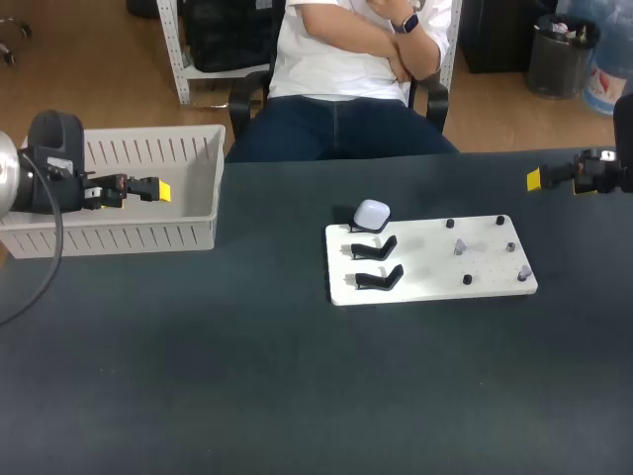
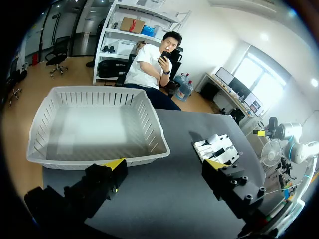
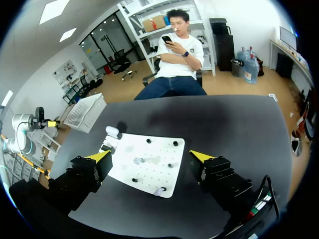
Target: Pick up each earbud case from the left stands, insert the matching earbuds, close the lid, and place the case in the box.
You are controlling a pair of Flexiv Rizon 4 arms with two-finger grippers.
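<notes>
Box (image 1: 119, 238) L of board (image 1: 425, 275) w/ case (image 1: 372, 214)

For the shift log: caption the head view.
Left gripper over the box, right gripper at the table's right edge; one earbud case on the board's stands.

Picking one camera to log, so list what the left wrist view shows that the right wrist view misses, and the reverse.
Left wrist only: the inside of the white slatted plastic basket. Right wrist only: small pale earbuds among the black pegs. Both: the flat white board and the rounded white earbud case on a stand at its edge.
</notes>
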